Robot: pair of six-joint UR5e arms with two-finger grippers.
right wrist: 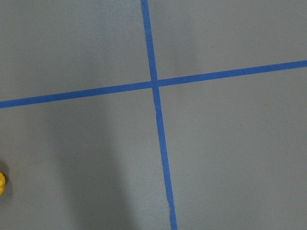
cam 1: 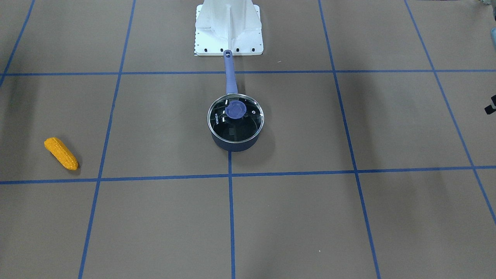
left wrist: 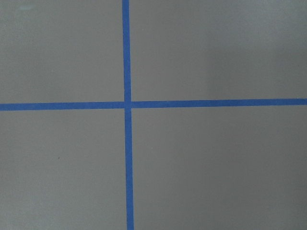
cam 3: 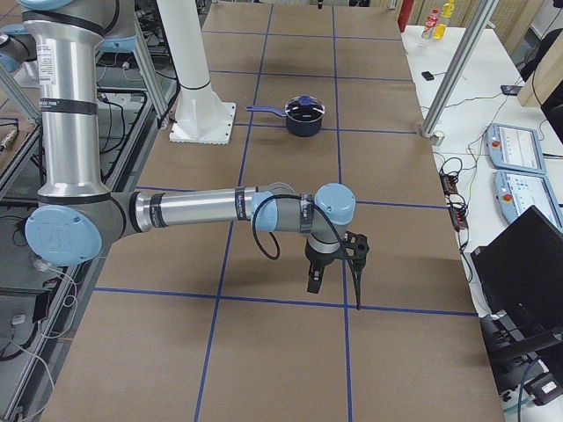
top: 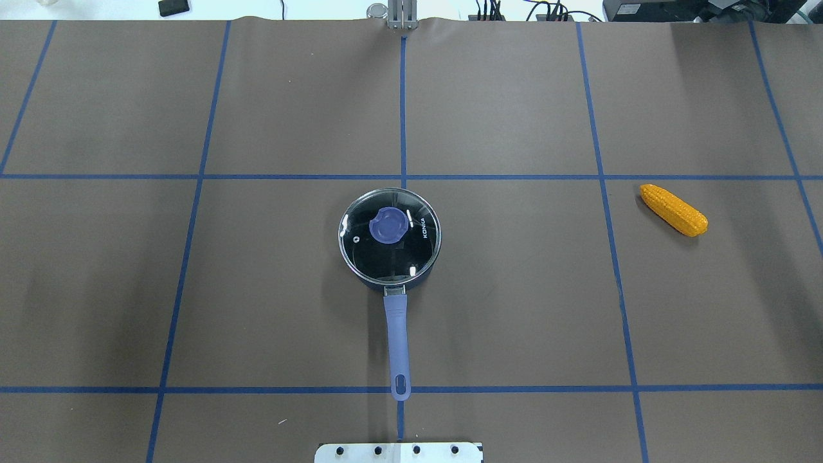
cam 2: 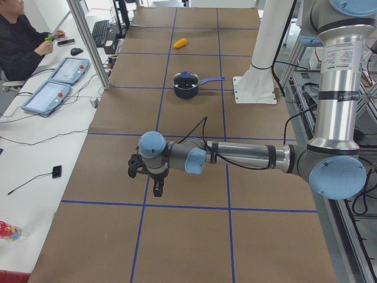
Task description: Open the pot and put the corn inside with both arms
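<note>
Left end effector: the left gripper hangs over the table, fingers pointing down. Only a side view shows it, so we cannot tell whether it is released or clenched. We see nothing in its grasp.
Below left end effector: the left wrist view shows only a crossing of blue tape lines; no task thing lies under it.
Right end effector: the right gripper hangs over the opposite end of the table, also pointing down. We cannot tell its state either. We see nothing carried.
Corn position: the corn lies on its side on the table, near the right gripper and off to one side of it. Only a sliver shows at the edge of the right wrist view.
Pot position: the pot stands between the two grippers, well apart from each, with its handle pointing toward the robot base.
Lid status: the lid sits on the pot rim, knob uppermost, with no gripper near it.
Progress: we judge that no step is complete.
Remaining: lift the lid clear, grasp the corn, carry it over and release it inside the pot.
Arm allocation: we judge that the right gripper suits the corn and the left gripper the lid.
</note>
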